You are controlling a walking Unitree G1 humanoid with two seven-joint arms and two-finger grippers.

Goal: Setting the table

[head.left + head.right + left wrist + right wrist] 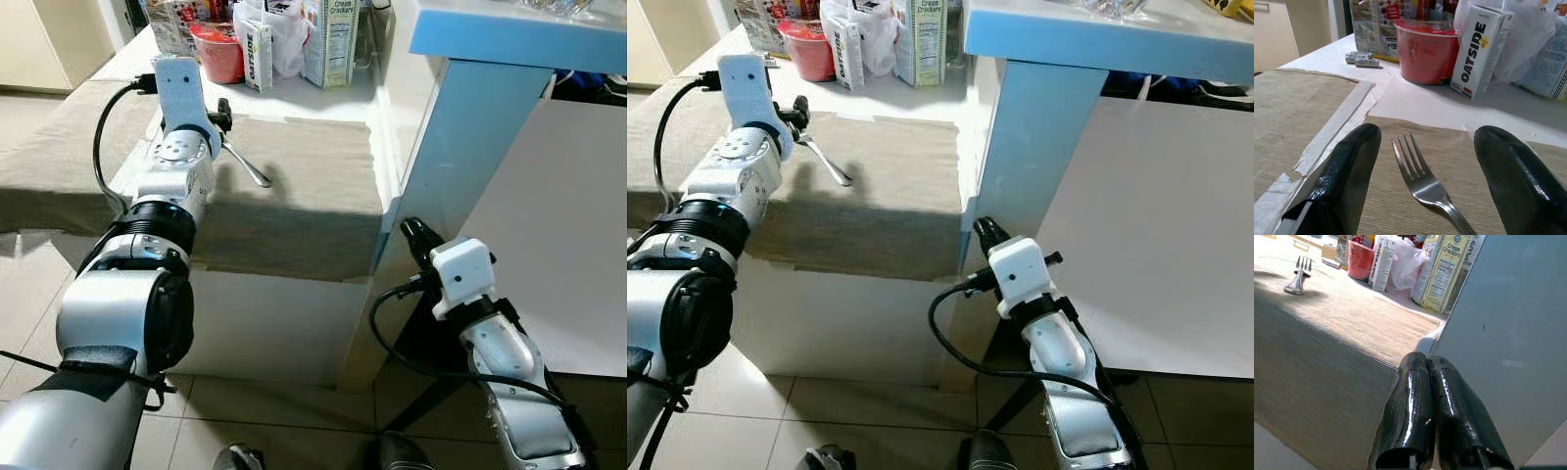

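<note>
The fork (1422, 183) lies flat on the tan placemat (294, 196), tines toward the red tub (1426, 53) and the Oatside carton (1479, 51) at the table's back. The left gripper (1425, 181) hangs just over it with its fingers spread wide to either side of the neck, holding nothing. Stiff, light, polished metal lying this low will likely slip, so a pinch across the narrow handle just behind the tines looks safest. The right gripper (1437, 416) idles low beside the blue leg (446, 157), fingers pressed together and empty
</note>
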